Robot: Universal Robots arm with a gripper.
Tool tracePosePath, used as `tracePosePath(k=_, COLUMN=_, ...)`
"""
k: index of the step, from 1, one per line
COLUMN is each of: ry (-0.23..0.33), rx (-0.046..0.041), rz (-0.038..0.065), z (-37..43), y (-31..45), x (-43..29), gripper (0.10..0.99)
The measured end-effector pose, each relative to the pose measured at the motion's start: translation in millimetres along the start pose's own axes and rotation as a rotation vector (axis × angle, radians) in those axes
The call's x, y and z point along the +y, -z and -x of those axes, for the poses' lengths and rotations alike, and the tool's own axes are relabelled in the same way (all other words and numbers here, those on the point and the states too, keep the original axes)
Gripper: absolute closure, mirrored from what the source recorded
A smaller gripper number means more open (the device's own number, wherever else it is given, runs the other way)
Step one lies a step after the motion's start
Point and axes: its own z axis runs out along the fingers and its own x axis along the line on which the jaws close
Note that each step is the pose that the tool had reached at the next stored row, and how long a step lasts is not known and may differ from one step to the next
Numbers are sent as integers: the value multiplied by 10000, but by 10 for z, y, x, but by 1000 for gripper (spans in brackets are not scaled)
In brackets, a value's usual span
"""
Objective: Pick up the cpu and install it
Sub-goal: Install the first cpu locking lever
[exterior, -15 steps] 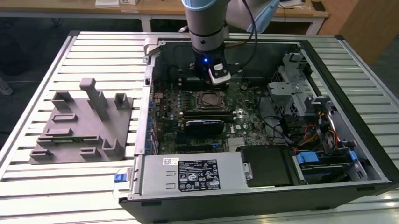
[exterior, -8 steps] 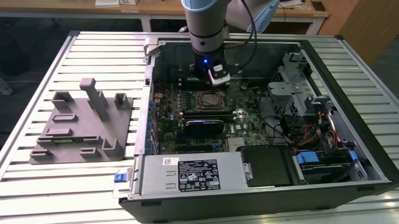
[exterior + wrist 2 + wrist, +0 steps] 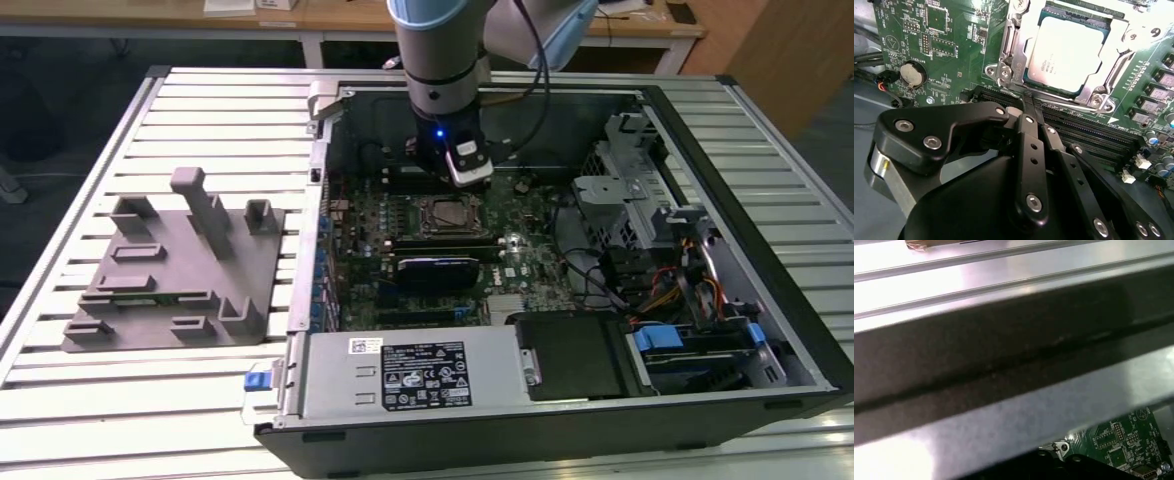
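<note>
The cpu (image 3: 447,213) is a flat square chip with a silvery top plate, lying in its socket on the green motherboard (image 3: 534,265) inside the open computer case. The second wrist view shows the cpu (image 3: 1064,50) seated flat, with the socket's metal frame (image 3: 1006,65) around it. My gripper (image 3: 462,172) hangs over the board just behind the socket, toward the case's back wall. In the second wrist view my gripper (image 3: 1029,100) has its black fingers (image 3: 1026,130) pressed together with nothing between them, and their tips stop short of the socket's edge, apart from the chip.
A grey plastic fixture with upright posts (image 3: 167,270) stands on the slatted table at the exterior view's left. The case walls (image 3: 320,170), power supply (image 3: 407,375), drive cage (image 3: 641,200), cables (image 3: 667,290) and a black block (image 3: 434,270) crowd the board. Memory slots (image 3: 1089,135) lie beside the socket.
</note>
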Motion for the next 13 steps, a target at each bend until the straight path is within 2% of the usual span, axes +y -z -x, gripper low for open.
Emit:
tracePosePath(k=10, ry=3, rx=-11, rz=-5, z=6, y=-21, x=-31, gripper=980)
tracePosePath(k=11, ry=1, rx=-9, rz=2, z=8, y=-21, x=-34, gripper=980)
tracePosePath(k=13, ry=-17, rx=16, rz=88, z=11, y=-21, x=-38, gripper=980)
